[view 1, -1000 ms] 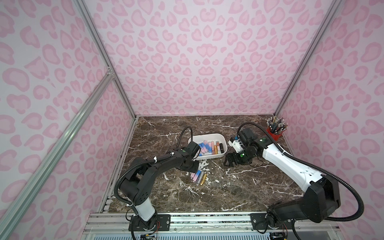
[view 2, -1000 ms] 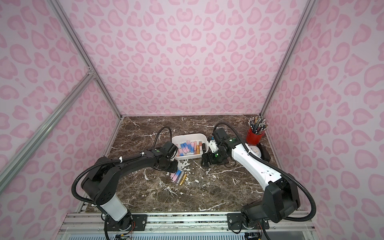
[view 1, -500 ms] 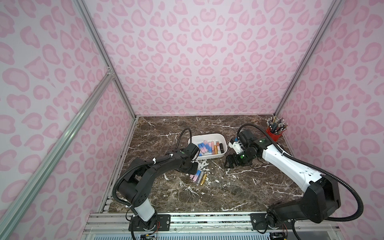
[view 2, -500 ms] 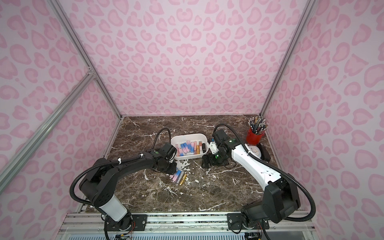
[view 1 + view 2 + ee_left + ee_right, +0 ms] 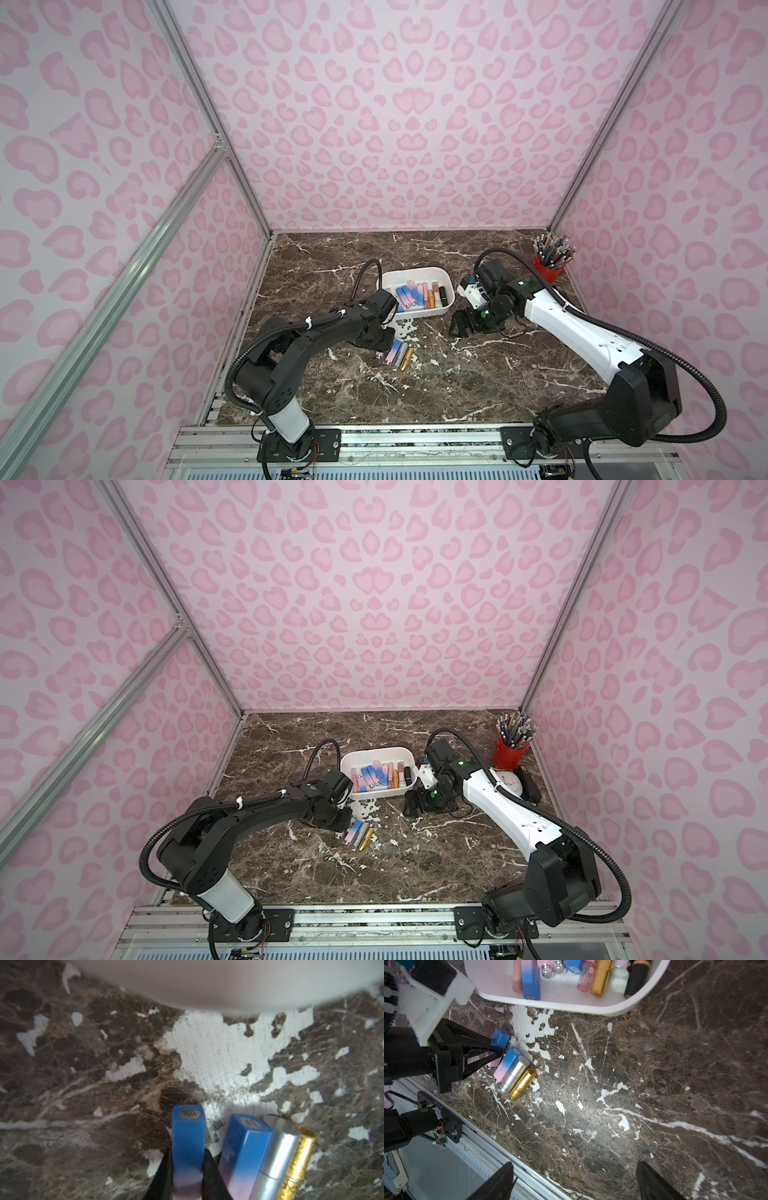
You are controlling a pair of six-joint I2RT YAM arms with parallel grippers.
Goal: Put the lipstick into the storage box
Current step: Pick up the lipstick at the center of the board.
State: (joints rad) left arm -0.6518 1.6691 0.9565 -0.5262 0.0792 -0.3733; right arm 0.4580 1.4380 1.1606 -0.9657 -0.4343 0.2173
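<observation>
The white storage box [image 5: 420,313] [image 5: 376,753] [image 5: 571,1004] sits mid-table and holds several lipsticks. Just in front of it, my left gripper [image 5: 384,338] [image 5: 343,820] [image 5: 188,1167] is low on the marble. It is shut on a blue-to-pink square lipstick [image 5: 188,1136] [image 5: 500,1038], one black finger on each side. Right beside the held one lie a second blue-pink lipstick [image 5: 245,1147] [image 5: 508,1064], a silver one [image 5: 516,1074] and a gold one [image 5: 523,1084]. My right gripper [image 5: 459,328] [image 5: 411,806] [image 5: 574,1169] hangs open and empty to the right of the box.
A red pencil cup [image 5: 548,268] [image 5: 509,754] stands at the back right. Near it lie a white round object [image 5: 511,781] and a black item [image 5: 530,785]. The aluminium rail [image 5: 477,1147] runs along the table's front edge. Pink patterned walls close in three sides.
The left gripper's jaws have closed onto the blue-pink lipstick on the table. The left arm has barely shifted and the right arm has held still.
</observation>
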